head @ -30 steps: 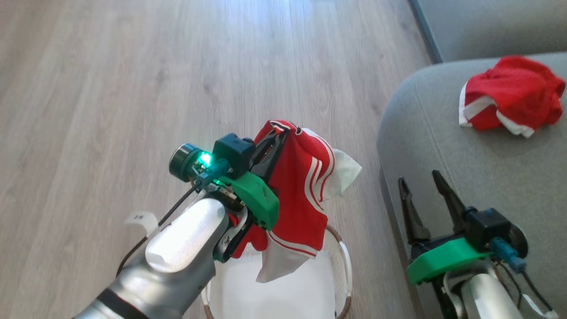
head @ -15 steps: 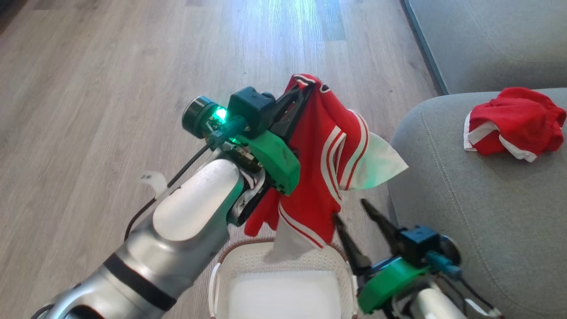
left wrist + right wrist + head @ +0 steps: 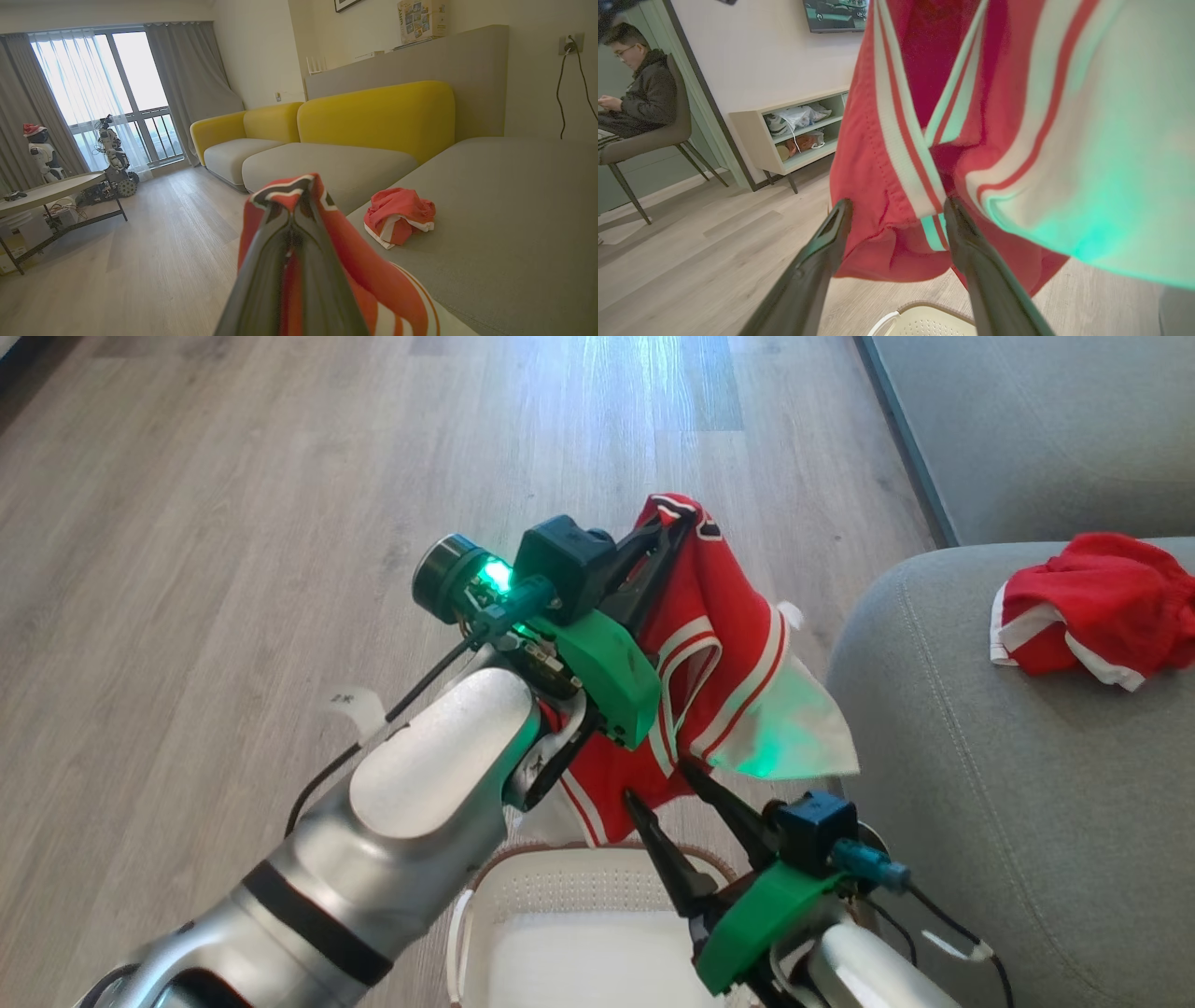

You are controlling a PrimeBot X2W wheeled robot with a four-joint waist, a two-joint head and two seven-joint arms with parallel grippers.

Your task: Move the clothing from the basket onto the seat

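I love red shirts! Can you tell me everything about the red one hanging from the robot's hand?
The red garment looks like soft sports fabric, red with white stripes and a white panel lit green. It hangs limp in the air above the basket, pinched at its trimmed top edge by the shut left gripper. The open right gripper straddles its lower edge.

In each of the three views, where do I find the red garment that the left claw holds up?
Head view: hanging garment at centre, pinched by the shut left claw, above the basket.
Left wrist view: hanging garment at bottom centre, draped over the left claw.
Right wrist view: hanging garment across the top and right, its hem between the fingers of the open right claw.
Shared landmark: the wooden floor, behind it in all three.
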